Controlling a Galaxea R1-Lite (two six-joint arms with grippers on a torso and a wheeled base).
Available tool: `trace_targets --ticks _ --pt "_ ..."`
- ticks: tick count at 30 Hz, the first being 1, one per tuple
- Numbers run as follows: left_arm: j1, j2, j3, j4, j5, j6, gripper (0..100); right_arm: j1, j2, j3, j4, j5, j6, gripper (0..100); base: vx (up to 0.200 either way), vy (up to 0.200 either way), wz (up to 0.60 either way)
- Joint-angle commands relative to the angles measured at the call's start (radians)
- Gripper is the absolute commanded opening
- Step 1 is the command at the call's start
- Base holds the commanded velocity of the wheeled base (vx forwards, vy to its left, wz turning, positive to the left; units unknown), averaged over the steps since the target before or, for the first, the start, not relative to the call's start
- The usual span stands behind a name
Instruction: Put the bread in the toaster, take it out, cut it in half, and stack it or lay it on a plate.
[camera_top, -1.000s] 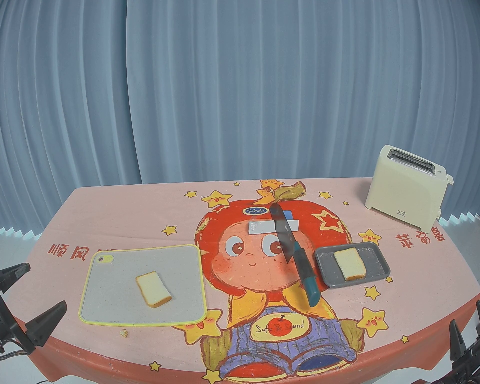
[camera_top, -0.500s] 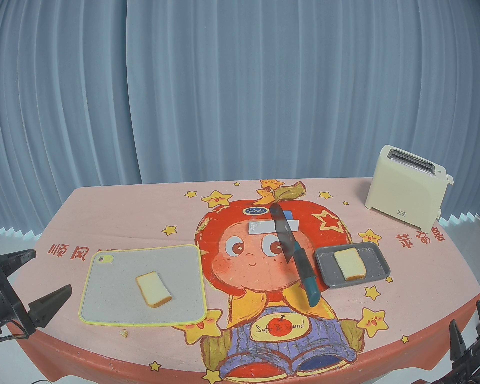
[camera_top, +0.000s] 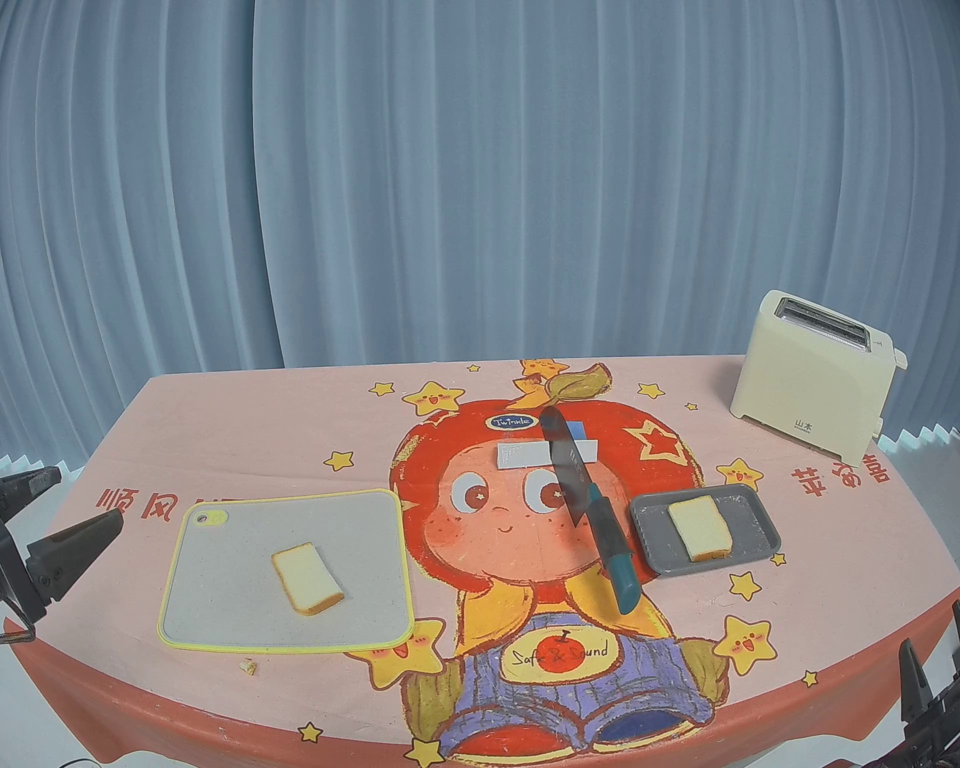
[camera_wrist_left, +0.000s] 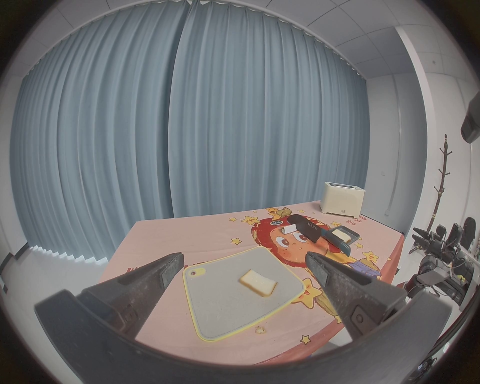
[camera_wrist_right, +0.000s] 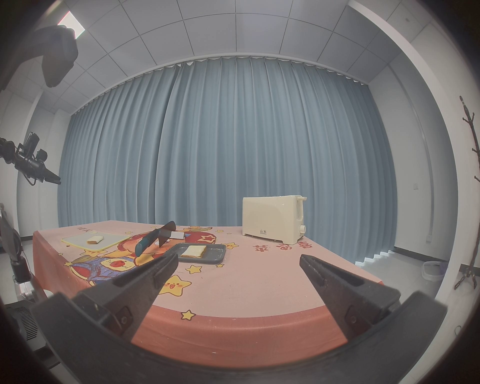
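One half slice of bread (camera_top: 307, 578) lies on the grey cutting board (camera_top: 230, 610) at the front left. The other half (camera_top: 700, 527) rests on the dark grey plate (camera_top: 752, 512) at the right. The cream toaster (camera_top: 815, 375) stands at the back right with its slots bare. My left gripper (camera_top: 78, 500) hangs open off the table's left edge, well left of the board; in its wrist view the left gripper (camera_wrist_left: 243, 257) holds nothing. My right gripper (camera_top: 935, 650) is below the front right corner, and the right gripper (camera_wrist_right: 239, 259) stands open and bare.
A knife (camera_top: 590, 505) with a teal handle lies mid-table, its blade propped on a small white block (camera_top: 525, 455). A crumb (camera_top: 247, 666) sits just in front of the board. The tablecloth is bare at the back left and along the front.
My left gripper has risen and drawn back along the table's left edge, staying open. Bread, knife, plate and the right gripper have not moved.
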Motion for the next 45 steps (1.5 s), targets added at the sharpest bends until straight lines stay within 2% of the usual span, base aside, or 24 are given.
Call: trace_targets --ticks 1,12,14,18,20,21,22,24,25,29,30,37,40,45 --pt "0.002 0.009 -0.019 0.027 0.004 -0.003 100 0.000 -0.016 0.017 0.000 0.001 0.000 100 0.000 0.000 0.00" --pt "0.002 0.050 -0.058 0.033 0.006 -0.007 100 0.000 -0.016 0.017 0.000 0.001 0.000 100 0.000 0.000 0.00" --pt "0.002 0.090 -0.064 0.030 0.004 -0.030 100 0.000 -0.016 0.017 0.000 0.001 0.000 100 0.000 0.000 0.00" --pt "-0.004 0.151 -0.067 0.012 -0.009 -0.089 100 0.000 -0.016 0.017 0.000 0.001 0.000 100 0.000 0.000 0.00" --pt "-0.027 0.191 -0.065 -0.025 -0.011 -0.138 100 0.000 -0.016 0.017 0.000 0.001 0.000 100 0.000 0.000 0.00" --pt "-0.032 0.196 -0.065 -0.033 -0.011 -0.148 100 0.000 -0.016 0.017 0.000 0.001 0.000 100 0.000 0.000 0.00" --pt "-0.058 0.217 -0.064 -0.076 -0.009 -0.218 100 0.000 -0.016 0.017 0.000 0.001 0.000 100 0.000 0.000 0.00" --pt "-0.089 0.234 -0.064 -0.116 0.000 -0.282 100 0.000 -0.016 0.017 0.000 0.001 0.000 100 0.000 0.000 0.00" --pt "-0.099 0.245 -0.064 -0.119 0.004 -0.290 100 0.000 -0.016 0.017 0.000 0.001 0.000 100 0.000 0.000 0.00" --pt "-0.106 0.265 -0.059 -0.111 0.024 -0.277 100 0.000 -0.016 0.017 0.000 0.001 0.000 100 0.000 0.000 0.00" --pt "-0.106 0.282 -0.056 -0.108 0.043 -0.264 100 0.000 -0.016 0.017 0.000 0.001 0.000 100 0.000 0.000 0.00" --pt "-0.106 0.352 -0.055 -0.106 0.142 -0.233 100 0.000 -0.016 0.017 0.000 0.001 0.000 100 0.000 0.000 0.00" --pt "-0.109 0.371 -0.052 -0.102 0.149 -0.222 100 0.000 -0.016 0.017 0.000 0.001 0.000 100 0.000 0.000 0.00" --pt "-0.127 0.405 -0.070 -0.044 0.153 -0.222 100 0.000 -0.016 0.017 0.000 0.001 0.000 100 0.000 0.000 0.00"
